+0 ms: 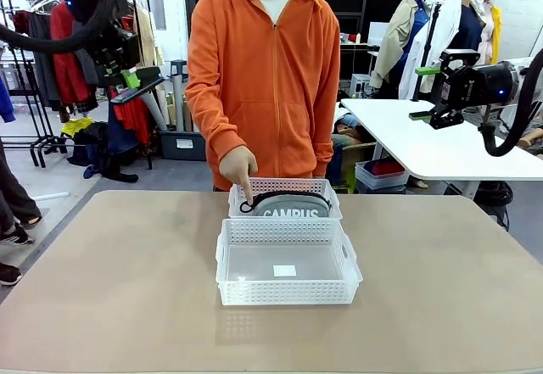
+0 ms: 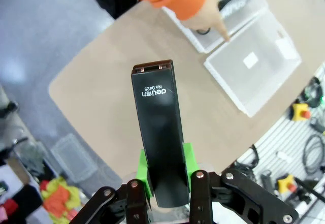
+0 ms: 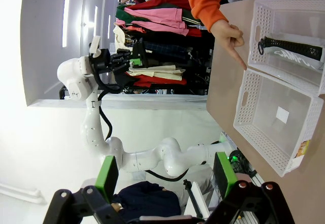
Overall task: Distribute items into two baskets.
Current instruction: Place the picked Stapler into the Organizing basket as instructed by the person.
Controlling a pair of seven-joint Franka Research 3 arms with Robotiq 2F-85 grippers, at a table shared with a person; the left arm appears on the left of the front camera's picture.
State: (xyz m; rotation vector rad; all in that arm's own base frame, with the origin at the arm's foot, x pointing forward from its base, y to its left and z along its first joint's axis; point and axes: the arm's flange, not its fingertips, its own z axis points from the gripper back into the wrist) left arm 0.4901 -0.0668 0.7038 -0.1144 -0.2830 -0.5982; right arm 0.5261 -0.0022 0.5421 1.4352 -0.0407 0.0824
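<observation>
Held high above the table's left side, my left gripper (image 1: 134, 84) is shut on the black stapler (image 2: 158, 132), which sticks out between the green pads (image 2: 143, 176). My right gripper (image 1: 424, 92) hangs high at the right, open and empty. Two white lattice baskets stand mid-table. The far basket (image 1: 327, 189) holds the grey "CAMPUS" pouch (image 1: 293, 208). The near, larger basket (image 1: 287, 291) has just a small white label on its floor. The person's hand (image 1: 237, 166) points a finger at the far basket's left corner.
A person in an orange hoodie (image 1: 263, 77) stands at the table's far edge behind the baskets. Bare tan tabletop (image 1: 110, 289) stretches to both sides of the baskets. A white table (image 1: 458, 149) stands beyond, at the right.
</observation>
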